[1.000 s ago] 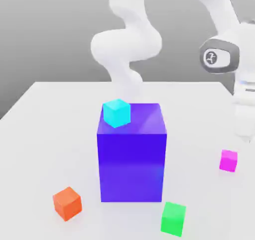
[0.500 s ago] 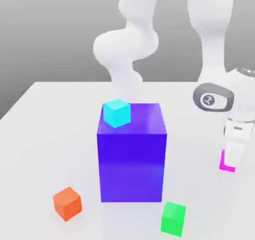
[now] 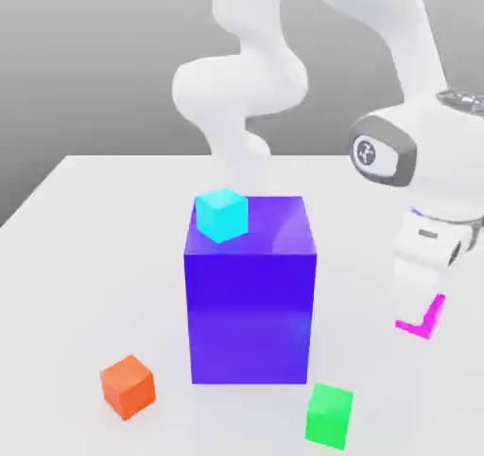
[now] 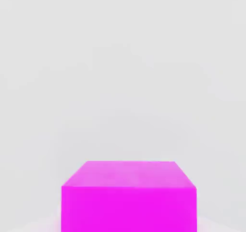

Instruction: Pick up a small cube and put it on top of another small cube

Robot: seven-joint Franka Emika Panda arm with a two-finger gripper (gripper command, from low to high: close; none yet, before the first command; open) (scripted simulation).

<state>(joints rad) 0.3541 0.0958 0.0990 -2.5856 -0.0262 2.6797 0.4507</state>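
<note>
The small cube (image 3: 427,320) is bright magenta and sits at the exterior view's right, tilted and partly covered by the white hand. My gripper (image 3: 422,305) comes down on it from above and is shut on it. In the hand view the small cube (image 4: 129,197) is very close, with the pale table behind it. A cyan cube (image 3: 221,214) rests on the top corner of the big blue-violet block (image 3: 250,303). An orange cube (image 3: 128,386) and a green cube (image 3: 329,414) lie on the table in front of the block.
The big block stands mid-table between the gripper and the exterior view's left. The arm's white links (image 3: 241,95) rise behind the block. The white table (image 3: 95,255) has a far edge behind the block and a slanted edge at the exterior view's left.
The hand came down over the magenta cube and its fingers closed on it. The cube now sits tilted and slightly toward the exterior view's left.
</note>
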